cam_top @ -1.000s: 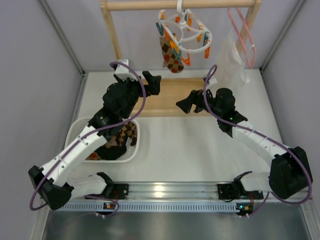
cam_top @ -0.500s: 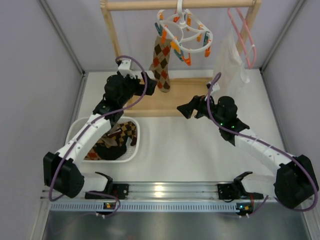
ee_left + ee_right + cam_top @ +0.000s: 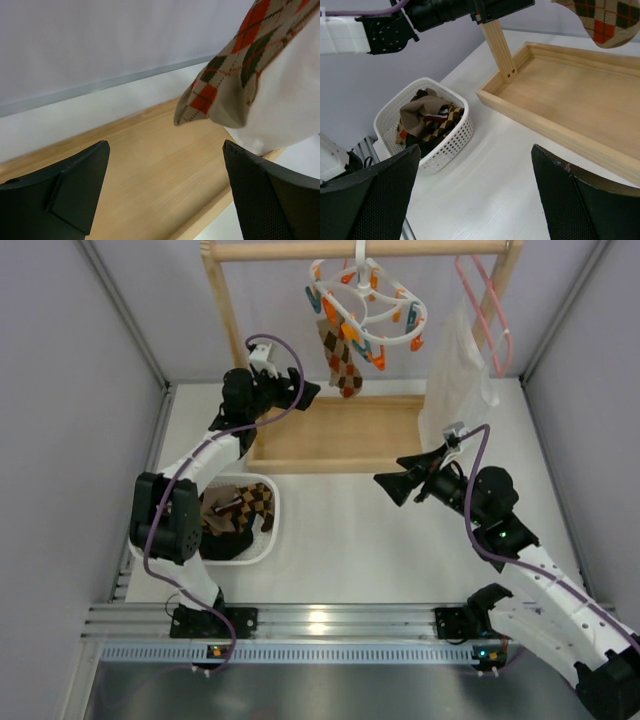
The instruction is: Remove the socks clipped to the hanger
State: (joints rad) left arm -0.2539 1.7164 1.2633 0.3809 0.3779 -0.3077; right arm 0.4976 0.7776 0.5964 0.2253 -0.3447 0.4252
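Right, starting at the left of the bench [image 3: 330, 540]: the white basket [image 3: 150, 502] at eight o'clock already holds a heap of argyle socks [image 3: 240, 515]. Moving across, the left claw [image 3: 303, 393] is up beside the wooden rack's post, jaws spread wide with nothing between them. Its wrist camera shows the hanging sock [image 3: 225, 95] with its toe at two o'clock of the gap, above the wooden tray [image 3: 150, 190], near the fingers but not yet between them.

At twelve o'clock in the top view the hanger [image 3: 417, 310] dangles from the wooden rail [image 3: 280, 250]. That one sock is clipped at about eight o'clock on the ring, and the other clothespins [image 3: 412, 340] look bare to us. Over at four o'clock the right claw [image 3: 395, 472] hovers above the bench, also spread and empty, pointing towards the tray. Furthest right hangs the white garment [image 3: 455, 370], which we leave alone.

So how do we play this? We reckon the left claw should slide up and towards two o'clock until the sock's foot sits deep between the fingers. It should pinch plenty of cloth, not just the toe tip. Then a steady pull straight down, because the hanger swings freely and a sideways tug would only drag it along the rail. If the pin clings, the right claw could steady the ring.
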